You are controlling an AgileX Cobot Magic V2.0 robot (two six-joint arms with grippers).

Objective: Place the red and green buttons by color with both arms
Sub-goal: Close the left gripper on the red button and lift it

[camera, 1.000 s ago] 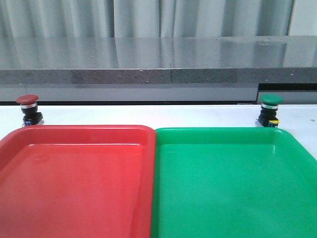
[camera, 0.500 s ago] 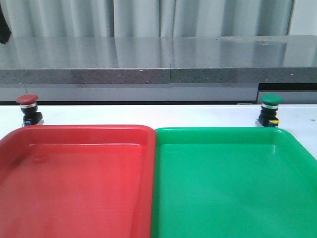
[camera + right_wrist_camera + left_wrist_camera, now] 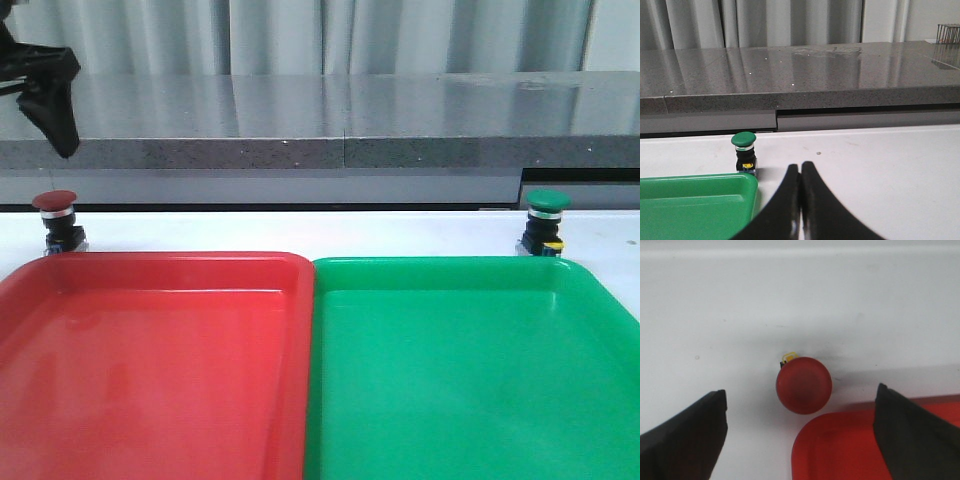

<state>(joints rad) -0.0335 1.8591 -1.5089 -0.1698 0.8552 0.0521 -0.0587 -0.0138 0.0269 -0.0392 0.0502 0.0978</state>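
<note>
Since half a second earlier, the left end effector (image 3: 45,95) had come further into the front view, hanging above the red button (image 3: 56,218); nothing else had shifted. Its fingers (image 3: 685,440) were spread wide, the red cap (image 3: 804,385) below and midway between them, just beside the red tray (image 3: 850,447) corner. The right end effector (image 3: 800,200) was pressed closed and empty, the green button (image 3: 744,152) ahead and to one side, standing by the green tray (image 3: 690,200).

Judgement: both buttons looked small, light, rigid. The domed caps probably slip; the black body or silver collar below seemed the safer hold.
</note>
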